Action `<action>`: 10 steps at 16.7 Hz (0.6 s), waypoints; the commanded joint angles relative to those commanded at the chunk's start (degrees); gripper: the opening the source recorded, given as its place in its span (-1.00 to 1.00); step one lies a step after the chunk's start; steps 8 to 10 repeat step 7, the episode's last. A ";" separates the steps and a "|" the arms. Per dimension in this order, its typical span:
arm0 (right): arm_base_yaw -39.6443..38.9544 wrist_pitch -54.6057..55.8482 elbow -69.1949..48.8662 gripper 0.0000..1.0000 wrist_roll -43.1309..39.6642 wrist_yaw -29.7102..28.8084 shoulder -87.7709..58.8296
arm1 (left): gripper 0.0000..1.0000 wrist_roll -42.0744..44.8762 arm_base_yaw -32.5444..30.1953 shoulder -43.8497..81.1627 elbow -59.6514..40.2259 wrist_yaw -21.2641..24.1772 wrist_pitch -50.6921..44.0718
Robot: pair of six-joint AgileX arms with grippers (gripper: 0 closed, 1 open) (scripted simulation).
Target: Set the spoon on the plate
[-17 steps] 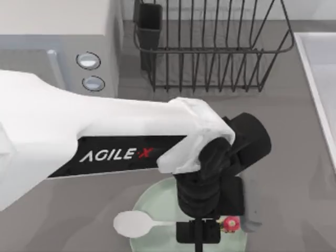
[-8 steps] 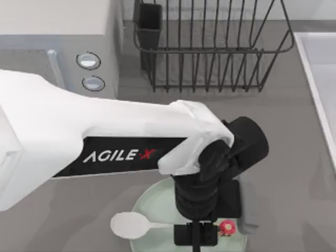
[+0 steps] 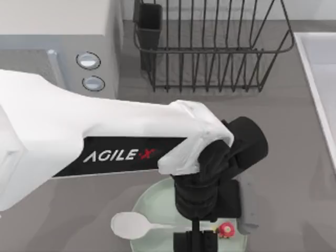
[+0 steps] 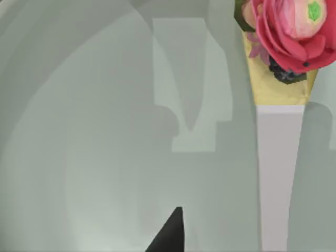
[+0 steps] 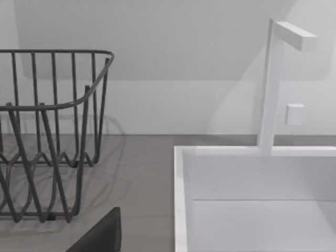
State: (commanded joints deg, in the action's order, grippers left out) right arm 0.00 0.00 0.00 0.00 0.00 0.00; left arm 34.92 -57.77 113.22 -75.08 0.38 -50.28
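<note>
— Where is your spoon (image 3: 137, 225) now?

— Its bowl overhangs the plate's (image 3: 157, 202) left rim; the handle runs across the plate to your left gripper (image 3: 195, 242), low over the plate.

— And the jaws?

— You cannot tell how they stand. A pink flower ornament (image 3: 226, 229) sits just beside them.

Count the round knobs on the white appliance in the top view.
2: the upper knob and the lower knob sit stacked on the appliance at the table's back left. My left arm covers the area below; more may be hidden.
</note>
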 joint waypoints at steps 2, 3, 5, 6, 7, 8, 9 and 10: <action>0.00 0.00 0.00 1.00 0.00 0.00 0.00 | 1.00 0.00 0.00 0.00 0.00 0.00 0.00; 0.00 0.00 0.00 1.00 0.00 0.00 0.00 | 1.00 0.00 0.00 0.00 0.00 0.00 0.00; 0.00 0.00 0.00 1.00 0.00 0.00 0.00 | 1.00 0.00 0.00 0.00 0.00 0.00 0.00; 0.00 0.00 0.00 1.00 0.00 0.00 0.00 | 1.00 0.00 0.00 0.00 0.00 0.00 0.00; 0.00 0.00 0.00 1.00 0.00 0.00 0.00 | 1.00 0.00 0.00 0.00 0.00 0.00 0.00; 0.00 0.00 0.00 1.00 0.00 0.00 0.00 | 1.00 0.00 0.00 0.00 0.00 0.00 0.00; 0.00 0.00 0.00 1.00 0.00 0.00 0.00 | 1.00 0.00 0.00 0.00 0.00 0.00 0.00; 0.00 0.00 0.00 1.00 0.00 0.00 0.00 | 1.00 0.00 0.00 0.00 0.00 0.00 0.00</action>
